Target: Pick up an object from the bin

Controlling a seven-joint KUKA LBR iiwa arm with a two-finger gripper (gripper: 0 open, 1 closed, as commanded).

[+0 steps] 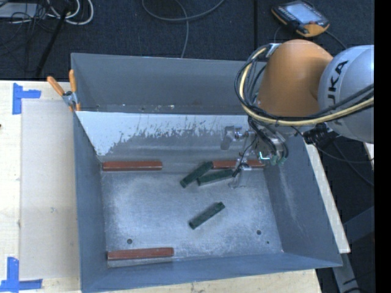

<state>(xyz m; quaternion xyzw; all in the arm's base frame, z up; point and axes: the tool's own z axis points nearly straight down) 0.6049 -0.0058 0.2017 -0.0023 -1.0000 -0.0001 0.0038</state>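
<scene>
Orange and rounded, the cover on my wrist (pixel 293 78) stands high over the grey metal bin (pixel 153 90). My gripper (pixel 239 171) is low, beyond the lone dark green bar (pixel 206 215), at the right end of two neighbouring dark green bars (pixel 208 176) and beside a red-brown flat bar (pixel 223 163). Whether it is open or closed, I cannot tell. I fear a pinch at one end may swing a bar loose, or catch both. The floor is smooth speckled metal, and the sloped wall stands close.

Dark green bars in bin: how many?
3. Two dark green bars lie together left of the gripper; a third lies alone nearer the front. More may be hidden.
</scene>
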